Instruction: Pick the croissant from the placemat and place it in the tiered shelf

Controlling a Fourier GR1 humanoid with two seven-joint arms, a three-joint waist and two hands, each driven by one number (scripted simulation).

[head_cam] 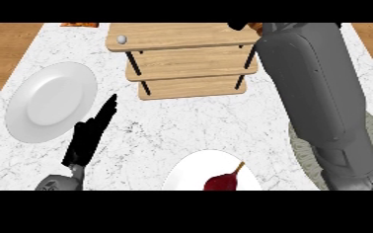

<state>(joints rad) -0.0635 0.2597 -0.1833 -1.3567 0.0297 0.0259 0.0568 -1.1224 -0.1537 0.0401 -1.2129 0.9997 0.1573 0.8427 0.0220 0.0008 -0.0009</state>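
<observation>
Main risk: the right hand point(238, 25) is at the far right corner of the tiered shelf point(182, 37), almost fully hidden by its own forearm point(313, 89) and the view's top edge, so placement can't be checked from here. An orange-brown sliver just beside it reads as the croissant point(256, 27), probably carried. It sits right at the top tier's corner, so a release there could send it off the edge or behind the shelf. The forearm also runs close along the shelf's right posts, and a sideways move could knock the shelf. Can't tell whether the right hand is closed on anything. No croissant shows on the visible strip of placemat point(300, 145), near right. Left hand point(91, 133) is flat open, holds nothing, and rests near left beside the white plate point(51, 101).
</observation>
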